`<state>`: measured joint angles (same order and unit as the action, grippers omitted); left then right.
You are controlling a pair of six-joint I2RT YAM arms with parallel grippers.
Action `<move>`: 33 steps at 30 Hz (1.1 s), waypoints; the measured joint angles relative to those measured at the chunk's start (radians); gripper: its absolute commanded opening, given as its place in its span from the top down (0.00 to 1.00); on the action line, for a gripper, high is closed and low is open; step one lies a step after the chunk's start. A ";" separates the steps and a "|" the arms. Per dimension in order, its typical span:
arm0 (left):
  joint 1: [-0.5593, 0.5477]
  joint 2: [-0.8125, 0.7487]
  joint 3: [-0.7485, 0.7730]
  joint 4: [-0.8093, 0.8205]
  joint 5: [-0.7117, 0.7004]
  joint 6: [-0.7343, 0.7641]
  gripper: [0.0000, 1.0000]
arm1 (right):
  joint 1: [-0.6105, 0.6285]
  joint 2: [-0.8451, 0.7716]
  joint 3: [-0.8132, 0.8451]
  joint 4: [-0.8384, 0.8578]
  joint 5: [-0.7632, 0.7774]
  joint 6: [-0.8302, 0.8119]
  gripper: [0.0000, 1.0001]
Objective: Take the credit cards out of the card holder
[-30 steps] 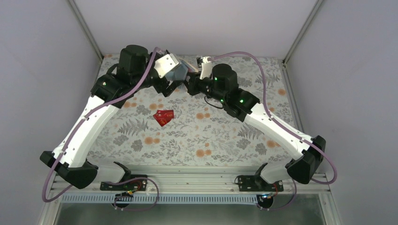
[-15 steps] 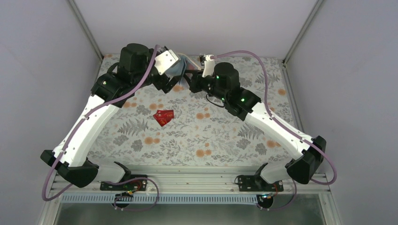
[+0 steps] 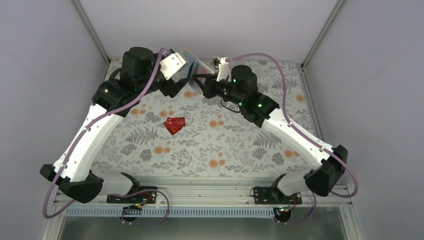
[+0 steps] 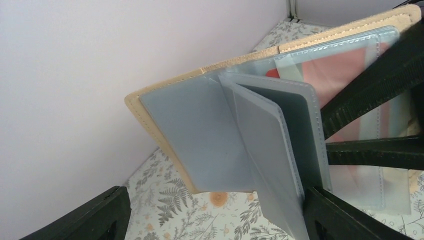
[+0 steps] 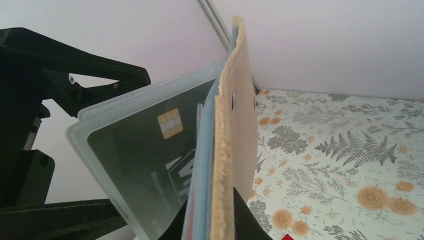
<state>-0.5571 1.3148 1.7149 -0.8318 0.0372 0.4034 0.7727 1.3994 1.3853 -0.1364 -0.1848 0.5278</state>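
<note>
Card holder [image 4: 200, 130] aloft over the worktop's [image 3: 235, 145] far edge.
Two red cards [image 3: 173, 124] lie mid-worktop; your left hand [image 4: 214, 192] stands apart around the holder's clear sleeves [image 4: 270, 145], one housing a black card [image 5: 150, 160]; your right hand [image 5: 215, 225] clamps its tan cover [image 5: 240, 125].

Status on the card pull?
Left gripper open, right gripper shut on card holder, aloft. Black card still inside; red cards on table.

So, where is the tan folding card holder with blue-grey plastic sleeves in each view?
Top external: card holder upper centre of the picture.
Left wrist: card holder fills the centre, inside showing.
Right wrist: card holder at centre, tan side nearly upright.
Shared landmark: the floral tablecloth.
</note>
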 measured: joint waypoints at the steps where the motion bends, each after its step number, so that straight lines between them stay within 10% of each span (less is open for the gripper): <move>1: 0.000 -0.003 -0.001 0.000 0.000 0.000 0.14 | -0.002 0.000 -0.002 0.003 -0.009 -0.003 0.96; 14: 0.032 -0.027 0.006 -0.002 -0.018 -0.003 0.00 | -0.022 -0.058 -0.044 0.085 -0.277 -0.135 0.95; 27: 0.068 -0.097 0.093 -0.196 0.421 0.176 0.00 | -0.024 -0.190 -0.066 -0.040 -0.557 -0.559 0.95; 30: 0.068 -0.100 0.097 -0.230 0.506 0.212 0.20 | -0.024 -0.205 -0.065 -0.080 -0.584 -0.621 0.94; 33: 0.069 -0.098 0.103 -0.310 0.636 0.278 0.66 | -0.024 -0.216 -0.065 -0.108 -0.599 -0.666 0.94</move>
<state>-0.4881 1.2163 1.8179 -1.1416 0.6731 0.6819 0.7483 1.1831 1.3205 -0.2440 -0.7834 -0.1383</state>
